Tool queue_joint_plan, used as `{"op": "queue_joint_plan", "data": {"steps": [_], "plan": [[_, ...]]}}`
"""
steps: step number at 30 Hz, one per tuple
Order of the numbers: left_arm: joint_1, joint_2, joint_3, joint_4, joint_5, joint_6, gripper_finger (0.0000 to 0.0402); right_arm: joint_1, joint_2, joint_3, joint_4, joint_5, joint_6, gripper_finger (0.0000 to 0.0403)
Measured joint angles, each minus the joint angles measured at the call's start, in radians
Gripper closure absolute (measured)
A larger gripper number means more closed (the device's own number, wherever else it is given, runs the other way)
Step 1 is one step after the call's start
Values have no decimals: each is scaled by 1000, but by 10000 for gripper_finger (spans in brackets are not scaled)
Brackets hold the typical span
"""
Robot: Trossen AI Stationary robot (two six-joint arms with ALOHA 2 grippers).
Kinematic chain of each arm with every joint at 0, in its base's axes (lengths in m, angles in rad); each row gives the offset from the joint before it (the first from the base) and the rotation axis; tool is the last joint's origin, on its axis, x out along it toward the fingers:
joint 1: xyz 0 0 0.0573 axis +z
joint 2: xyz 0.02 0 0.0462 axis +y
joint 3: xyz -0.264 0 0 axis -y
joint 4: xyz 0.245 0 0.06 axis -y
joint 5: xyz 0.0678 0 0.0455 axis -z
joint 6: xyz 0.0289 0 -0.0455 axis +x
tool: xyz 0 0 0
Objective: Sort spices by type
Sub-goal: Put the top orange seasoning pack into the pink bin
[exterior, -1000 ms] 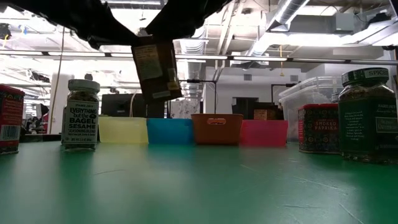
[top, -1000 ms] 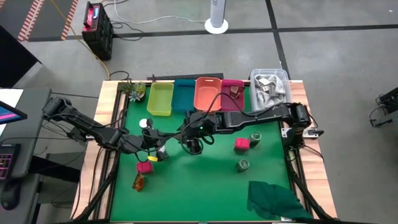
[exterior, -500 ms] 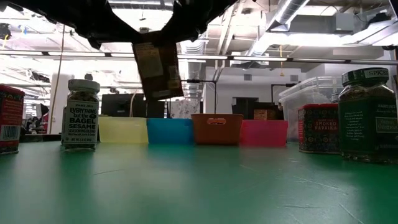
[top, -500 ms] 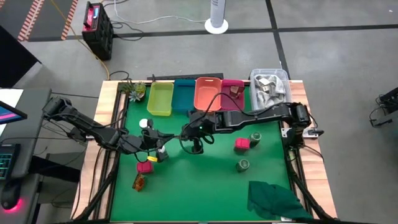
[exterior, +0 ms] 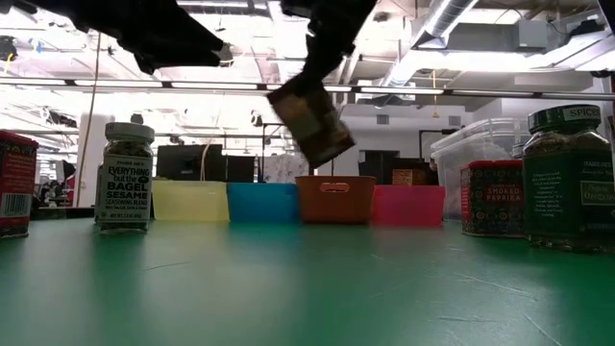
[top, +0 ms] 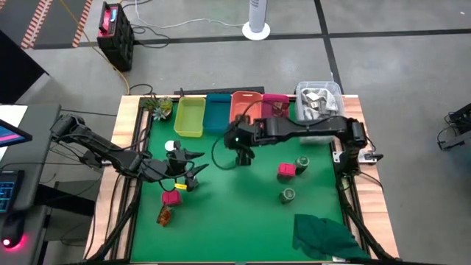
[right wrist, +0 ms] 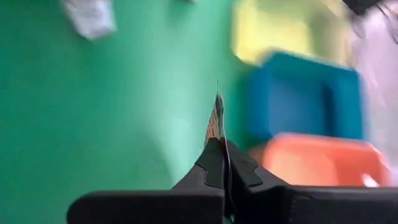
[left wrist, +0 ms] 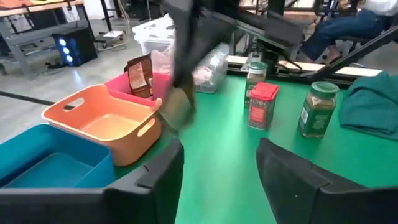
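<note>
- A flat brown spice packet (exterior: 309, 123) hangs tilted above the green table (top: 243, 213), in front of the orange bin (exterior: 334, 198).
- The right gripper (right wrist: 222, 163) has its fingers pinched tight on the packet's edge, above the table just before the blue bin (top: 217, 112) and the orange bin.
- The left gripper (top: 193, 168) is held high over the table's left part with its fingers spread and nothing between them.
- Near it: a white-capped jar (exterior: 124, 177), a red cube packet (top: 171, 197), a brown-orange piece (top: 164, 215).
- On the right part: a red paprika tin (top: 286, 171) and two green jars (top: 302, 162).
- Another brown packet (left wrist: 139, 76) stands in the pink bin (left wrist: 135, 93).
</note>
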Motion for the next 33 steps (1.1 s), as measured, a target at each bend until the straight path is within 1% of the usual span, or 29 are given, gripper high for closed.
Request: {"op": "queue_joint_plan", "data": {"steps": [2,4,7,9,13,17,21,23,26,33], "plan": [[-5,0,1,-1,0,-2,206,-27,0,35,-82,62,22,388],[-15,0,2,-4,0,-2,206,-64,-16,42,-124,93,60,388],[-35,-2,2,-14,0,-1,210,-113,-58,4,-125,113,111,387],[-47,-3,2,-15,0,2,212,-137,-104,-50,-96,162,134,387],[-59,-3,2,-18,-1,4,214,-160,-243,-219,69,244,181,386],[-59,-3,2,-32,-1,-3,214,-186,-389,-450,289,300,239,386],[-59,-3,2,-36,-1,-4,215,-223,-488,-667,498,311,269,386],[-55,-3,2,-36,-1,-4,215,-244,-513,-748,582,310,281,386],[-52,-3,2,-36,-1,-3,215,-270,-522,-830,674,300,279,386],[-48,-3,2,-43,-1,2,215,-296,-511,-946,836,296,238,386]]}}
